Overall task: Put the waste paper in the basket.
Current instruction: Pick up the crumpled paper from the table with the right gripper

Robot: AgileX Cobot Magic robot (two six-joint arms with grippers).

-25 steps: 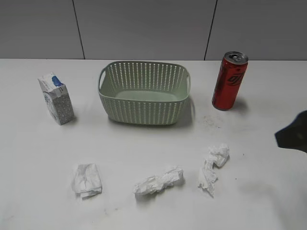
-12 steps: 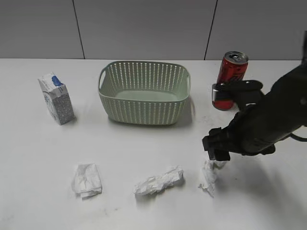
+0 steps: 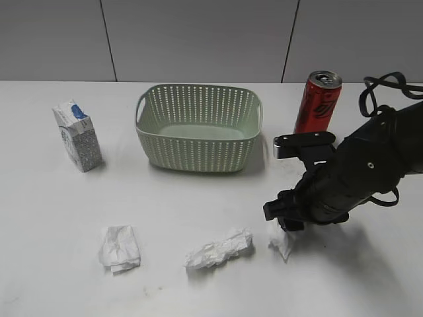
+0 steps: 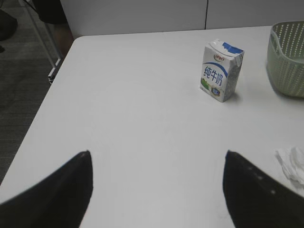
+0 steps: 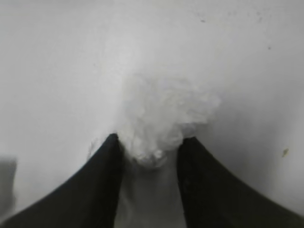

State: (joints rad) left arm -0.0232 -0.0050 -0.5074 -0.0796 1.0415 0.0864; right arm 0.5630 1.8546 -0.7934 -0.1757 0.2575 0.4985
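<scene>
The white table (image 3: 59, 218) carries everything, and the sage-green perforated basket (image 3: 198, 129) is set at the far centre of it, empty as far as can be seen. The right arm (image 3: 370, 165) is reached in from the right edge, with a red drink can (image 3: 318, 111) standing far right behind it and a white-and-blue milk carton (image 3: 78, 135) standing far left.

3 wads of waste paper are laid along the near side: a left wad (image 3: 119, 247), a middle wad (image 3: 219, 249) and a right wad (image 3: 282, 242). None is in the basket yet.

The right gripper (image 5: 150, 151) is lowered onto the right wad (image 5: 164, 121); its 2 fingers (image 5: 102, 175) are still apart and closing around the wad's near end, so the paper is not yet clenched, and most of the wad is left sticking out beyond the tips. The left gripper (image 4: 156, 164) is held released and wide above bare table, with the left wad (image 4: 292, 161) at the right edge of its view.

The grasp is judged the step in hand. It is best done by squeezing fully before any lift, since so shallow a pinch could let the light tissue slip. The wad should then be raised straight up, clear of the middle wad, and carried far-left over the basket rim before release.
</scene>
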